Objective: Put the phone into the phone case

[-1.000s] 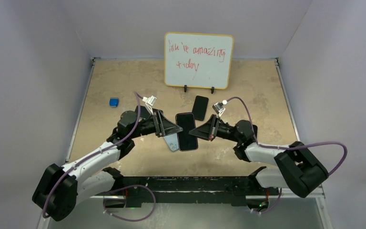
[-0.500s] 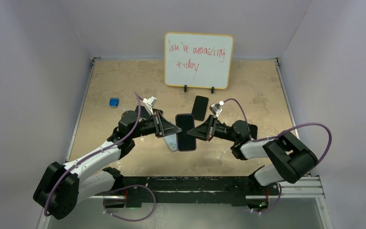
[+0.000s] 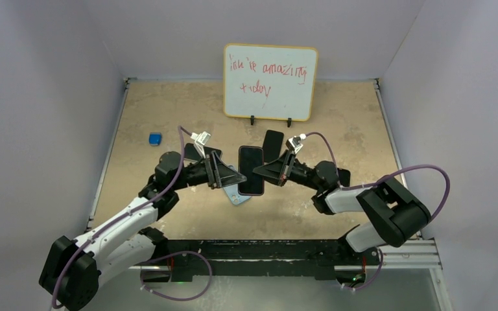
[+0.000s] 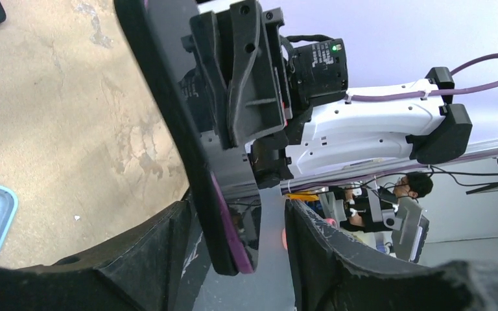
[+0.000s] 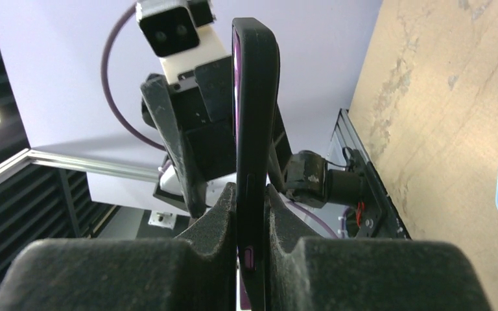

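From above we count one blue cube (image 3: 155, 138) near the left wall, with bare bench (image 3: 168, 107) all round it. Next comes a dark flat slab (image 3: 189, 151), half hidden behind the left arm and too covered for us to name. The left gripper (image 3: 233, 175) meets the left edge of the phone (image 3: 251, 161). Its own camera shows its fingers (image 4: 155, 259) standing either side of the phone's lower end, yet they do not press on it. One light blue phone case (image 3: 237, 194) lies flat on the bench, partly under that gripper and the phone in the top view. Both wrist views show it apart from the phone, which is held off the bench. One whiteboard (image 3: 270, 82) stands by the back wall, and a second black phone (image 3: 272, 146) lies just beyond the held one, close to the right gripper (image 3: 259, 172). The right wrist view alone shows the phone edge-on, that gripper's fingers clamped on its two faces. Right of it another dark slab lies partly behind the right arm.
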Controlling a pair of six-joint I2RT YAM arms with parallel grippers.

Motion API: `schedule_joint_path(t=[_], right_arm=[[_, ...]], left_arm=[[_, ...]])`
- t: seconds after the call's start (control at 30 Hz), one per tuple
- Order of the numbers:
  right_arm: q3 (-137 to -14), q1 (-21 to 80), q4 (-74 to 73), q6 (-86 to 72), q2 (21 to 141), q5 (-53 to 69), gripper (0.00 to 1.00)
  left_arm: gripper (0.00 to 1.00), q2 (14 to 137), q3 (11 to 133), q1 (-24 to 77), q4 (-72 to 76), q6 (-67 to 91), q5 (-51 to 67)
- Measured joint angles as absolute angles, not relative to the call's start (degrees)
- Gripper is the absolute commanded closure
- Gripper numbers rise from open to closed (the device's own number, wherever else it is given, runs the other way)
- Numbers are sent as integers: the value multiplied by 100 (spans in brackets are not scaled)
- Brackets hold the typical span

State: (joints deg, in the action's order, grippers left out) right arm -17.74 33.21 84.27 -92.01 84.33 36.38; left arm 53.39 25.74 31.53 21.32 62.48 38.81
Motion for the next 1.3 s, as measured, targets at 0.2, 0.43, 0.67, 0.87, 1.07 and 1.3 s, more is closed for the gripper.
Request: schedule_joint_path(t=[0.2,0.43,0.67,0.87,1.07,1.3], right_arm=[[-1874,3321,8438,-9262,8490,3472,100],[-1896,3321,8468,-9118,8639,3398,88],[-1903,3328,8427,-9011,8663,3428,76],[-1905,3326,8405,-8882,8665,3535,99],[-1907,3334,8462,-8965,8613,3492,100],[-1907,3332,8460,-9070,8608,3264,100]], left_arm=[[80,5293,2298,3153,2305,6508,3927],[100,5352,2314,3140,1997,6617,3857],[100,5419,2604,3153,1367,6163,3839],[70,5406,2755,3157,1066,5999,3854],[55,5083,2517,3162,1492,6307,3815],[78,5019,2093,3162,1922,6729,3822]])
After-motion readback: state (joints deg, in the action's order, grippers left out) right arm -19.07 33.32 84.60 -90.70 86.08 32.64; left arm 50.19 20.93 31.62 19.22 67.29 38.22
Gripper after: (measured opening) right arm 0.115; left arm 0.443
